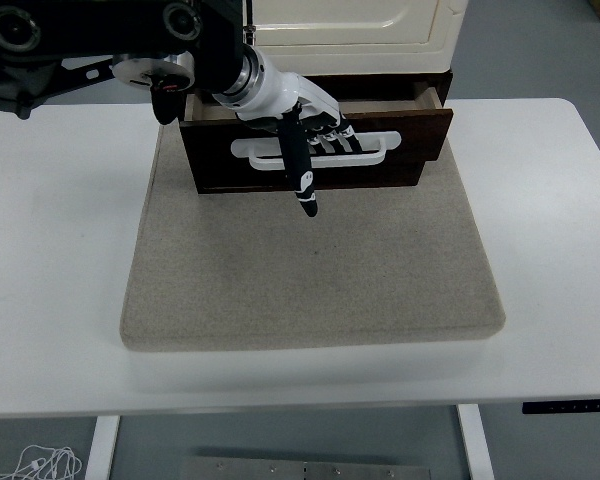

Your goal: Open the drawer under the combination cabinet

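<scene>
**Drawer partly drawn out, left hand hooked in its handle**

Head view: A white rectangular desk (60,300) is seen from above, and a thick beige felt-like square mat (310,280) is laid across its middle. At the far edge of the mat a cream-coloured cabinet (350,30) is stood, cut off by the top of the picture. Beneath it a dark brown wooden drawer (420,140) is seen pulled partly forward, so that a strip of its open top is shown behind the front panel. The drawer front is turned slightly askew, its right end lying farther from the camera than its left. A long white bar handle (370,157) is fixed across the front panel.

The left arm is brought in from the upper left corner, and its black-and-white left hand (305,125) is placed against the drawer front. Its fingers (332,135) are curled down behind the white bar, so the handle is gripped, while one black-tipped digit is left pointing straight down past the lower edge of the panel, over the mat. The handle's middle is partly covered by the hand.

A tangle of white cable (40,465) is seen on the floor at the lower left, under the desk.
</scene>
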